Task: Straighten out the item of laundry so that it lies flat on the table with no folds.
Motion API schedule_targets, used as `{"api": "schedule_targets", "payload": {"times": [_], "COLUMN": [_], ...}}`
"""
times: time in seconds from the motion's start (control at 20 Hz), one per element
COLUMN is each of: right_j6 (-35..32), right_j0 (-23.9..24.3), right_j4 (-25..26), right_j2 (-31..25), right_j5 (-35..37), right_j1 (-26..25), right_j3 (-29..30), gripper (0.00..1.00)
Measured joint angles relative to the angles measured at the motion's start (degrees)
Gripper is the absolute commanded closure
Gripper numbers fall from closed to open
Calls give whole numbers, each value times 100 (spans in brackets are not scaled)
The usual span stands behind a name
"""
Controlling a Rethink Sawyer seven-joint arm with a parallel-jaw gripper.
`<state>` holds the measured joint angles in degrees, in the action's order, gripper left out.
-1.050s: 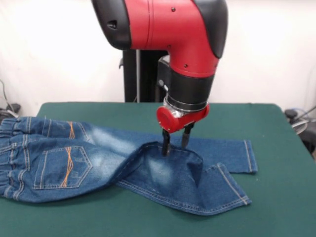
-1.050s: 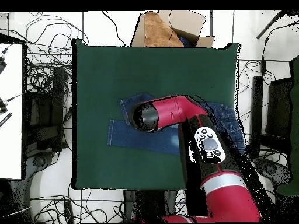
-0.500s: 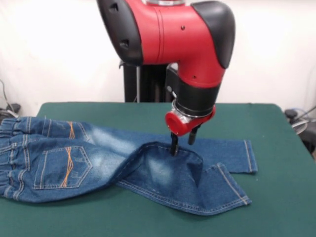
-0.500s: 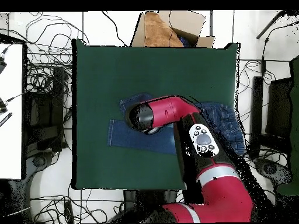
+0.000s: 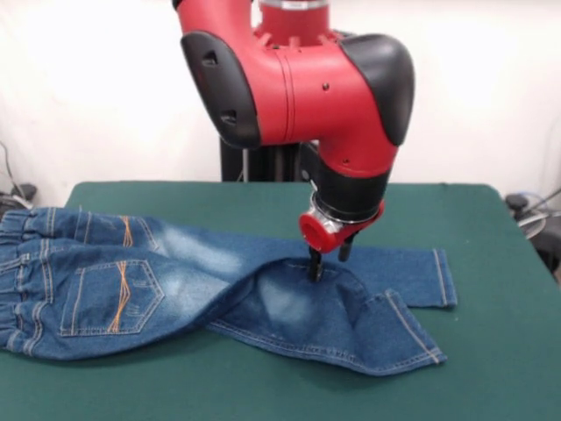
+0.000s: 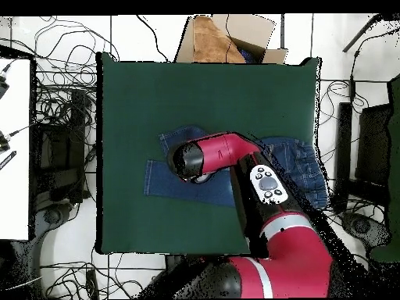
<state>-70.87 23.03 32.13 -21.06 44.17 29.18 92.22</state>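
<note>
jeans point(image 5: 219, 289) lie on the green table point(image 5: 491, 351), near leg beside the far one. gripper point(image 5: 325, 263) fingers stand open at a raised denim fold mid-leg.

Arm bent down; pincer point(image 5: 326, 260) low (tips wide apart).

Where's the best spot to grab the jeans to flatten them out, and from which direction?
Probably the near leg's hem corner of the jeans, taken from above. That leg lies beside the other, bunched in a raised fold where the gripper stands, and its cuff lies free on the table, so pulling it outward should smooth the fold.
</note>
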Motion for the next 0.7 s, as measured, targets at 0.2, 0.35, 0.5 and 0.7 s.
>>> {"api": "schedule_targets", "payload": {"times": [0.2,0.35,0.5,0.7], "right_j6": [0,0,0,0], "right_j0": [-2,-8,-26,-57], "right_j4": [1,1,1,1], "right_j2": [0,0,0,0], "right_j5": [-1,-1,-1,0], "right_j1": [-87,-117,-121,-120], "right_j3": [0,0,-1,-1], "gripper": [0,0,0,0]}}
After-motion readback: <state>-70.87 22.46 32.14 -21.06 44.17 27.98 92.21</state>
